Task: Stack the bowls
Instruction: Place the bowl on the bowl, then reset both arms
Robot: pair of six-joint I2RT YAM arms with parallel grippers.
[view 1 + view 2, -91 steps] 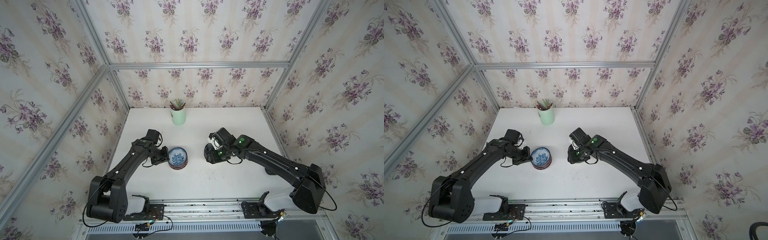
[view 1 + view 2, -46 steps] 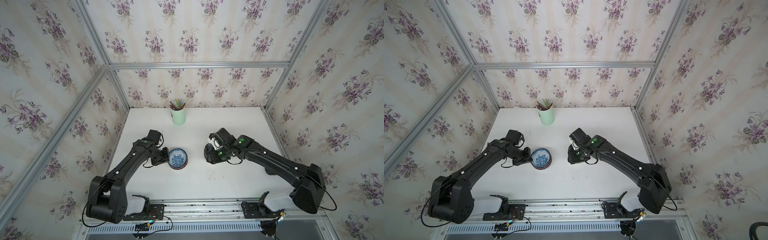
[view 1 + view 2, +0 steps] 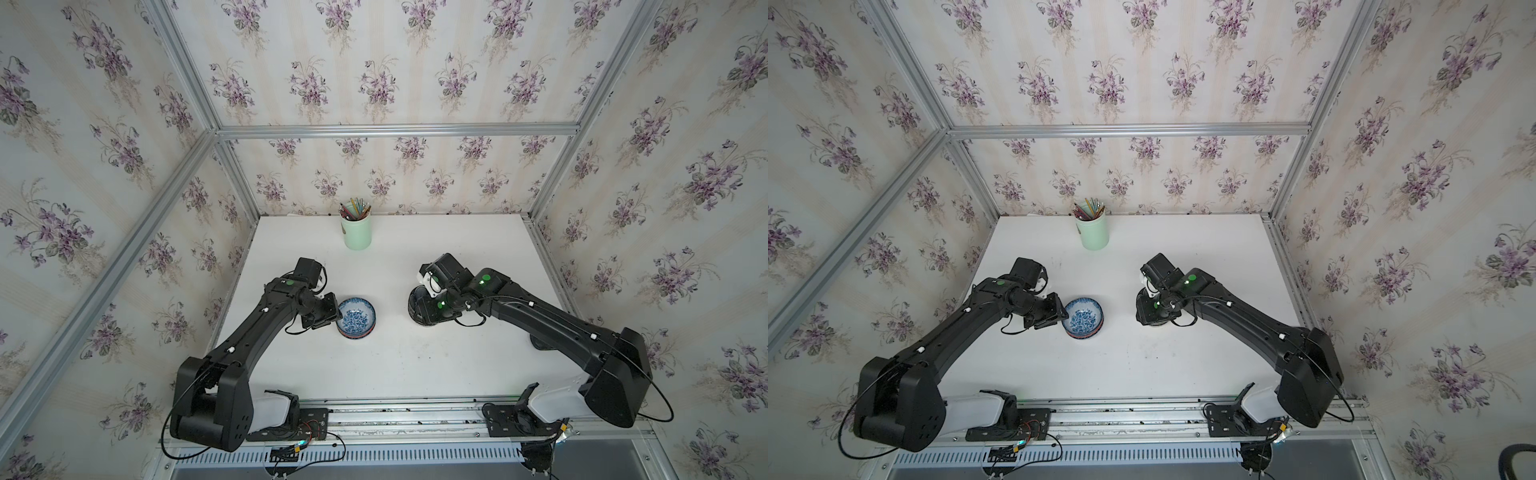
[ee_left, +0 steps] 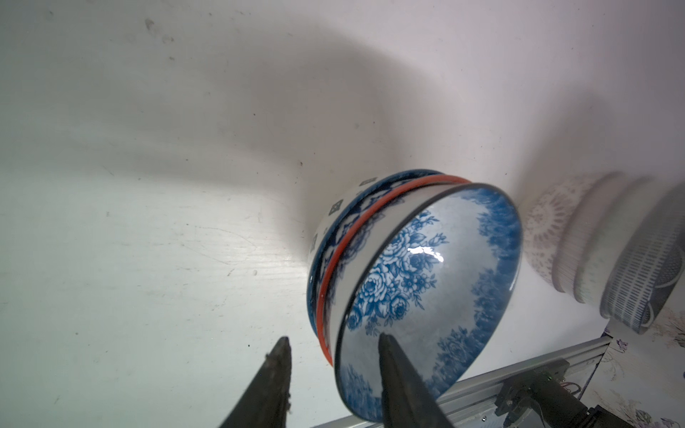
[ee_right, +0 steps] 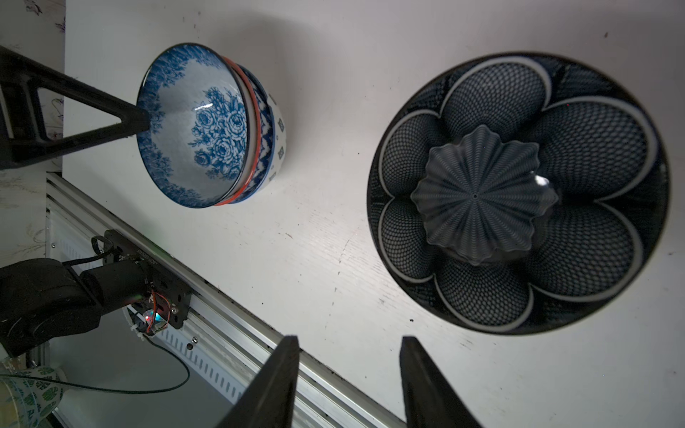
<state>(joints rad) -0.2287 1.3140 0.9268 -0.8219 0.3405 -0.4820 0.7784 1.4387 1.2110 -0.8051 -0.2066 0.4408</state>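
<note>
Left gripper (image 4: 332, 338): jaws parted, straddling the rim of the blue floral bowl (image 4: 426, 274), topmost of three nested; right gripper (image 5: 350, 339): jaws parted, empty; navy petal bowl (image 5: 519, 192) just beyond its fingertips.

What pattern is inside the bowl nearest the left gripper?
Round ceramic bowl: blue roses on white; left wrist view.

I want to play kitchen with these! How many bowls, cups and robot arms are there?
Round patterned ceramic bowls: 7 (3 in the blue-flowered stack, 4 in the navy-topped stack, which looks blurry)
Tall mint-green cup of pencils: 1
Black robot arms: 2 (left arm, right arm)
Total: 10
</note>
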